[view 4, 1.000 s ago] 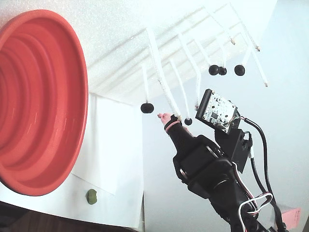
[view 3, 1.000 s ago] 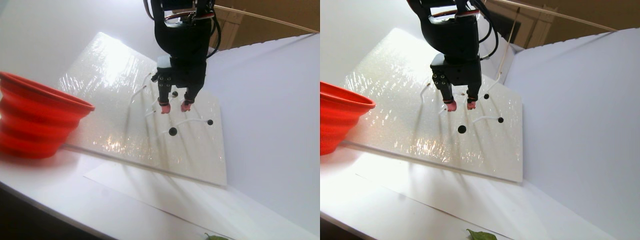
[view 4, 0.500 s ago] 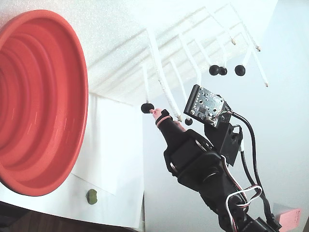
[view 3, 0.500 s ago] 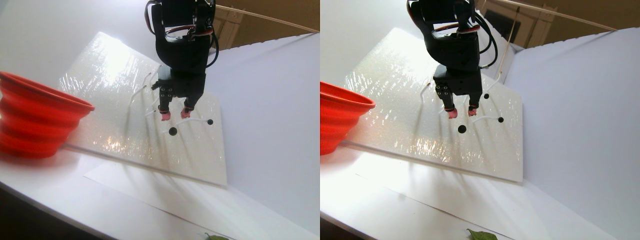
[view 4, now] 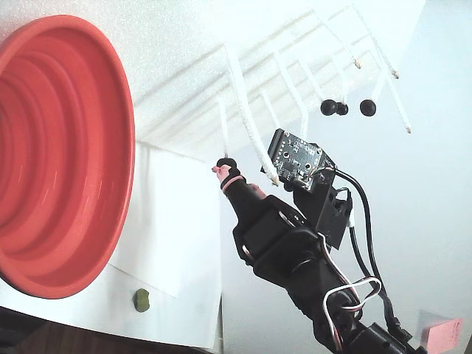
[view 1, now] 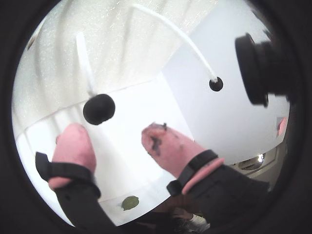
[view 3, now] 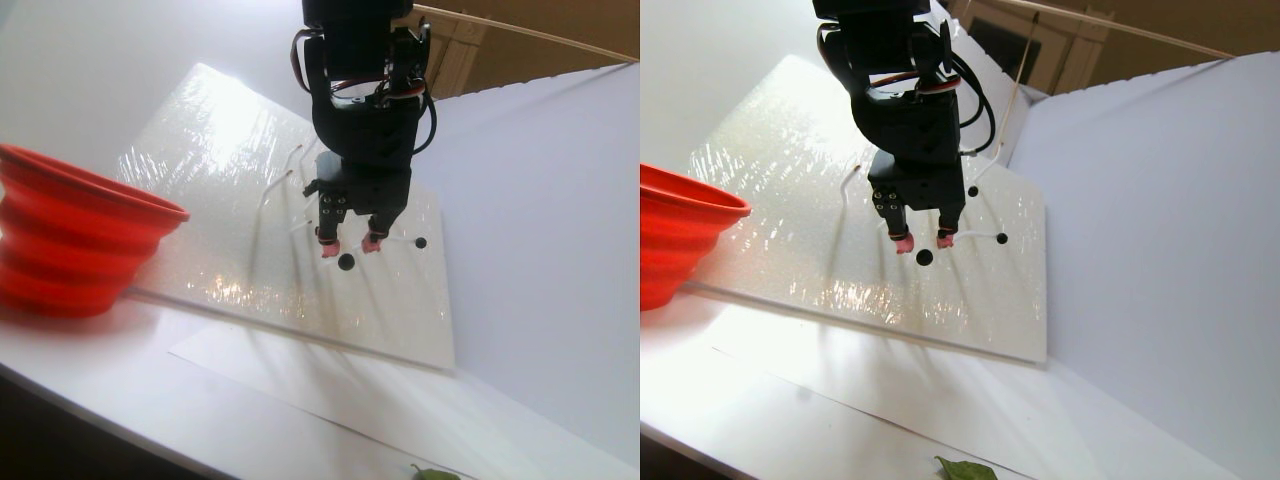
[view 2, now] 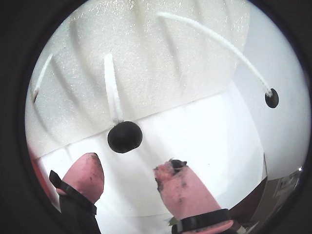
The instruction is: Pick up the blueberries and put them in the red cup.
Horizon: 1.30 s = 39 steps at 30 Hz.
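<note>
— So, where was the small round black blueberry (view 2: 125,137)?
— Just ahead of my pink-tipped black gripper (view 2: 129,176), hanging on a white stem; the fingers stood apart, holding nothing.

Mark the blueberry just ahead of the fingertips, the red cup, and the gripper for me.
blueberry (view 2: 125,137): a wrist view, centre of the dark ball at the end of its white stem.
red cup (view 4: 127,158): fixed view, on the thick rim.
gripper (view 1: 117,141): a wrist view, midway between the two pink fingertips, open.
</note>
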Each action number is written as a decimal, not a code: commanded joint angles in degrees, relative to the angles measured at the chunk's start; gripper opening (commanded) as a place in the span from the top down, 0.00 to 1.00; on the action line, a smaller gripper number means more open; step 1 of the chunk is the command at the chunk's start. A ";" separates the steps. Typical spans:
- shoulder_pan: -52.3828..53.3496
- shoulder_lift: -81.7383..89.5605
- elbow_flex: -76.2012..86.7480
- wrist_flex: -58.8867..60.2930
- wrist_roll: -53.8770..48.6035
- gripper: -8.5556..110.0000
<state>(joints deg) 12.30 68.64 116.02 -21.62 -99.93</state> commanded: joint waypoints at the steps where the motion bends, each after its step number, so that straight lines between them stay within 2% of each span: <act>1: 2.72 1.14 -6.86 -2.02 -0.35 0.74; 39: 0.97 -7.29 -12.74 -4.31 0.09 0.74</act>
<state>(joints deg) 12.30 59.85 107.67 -23.91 -99.93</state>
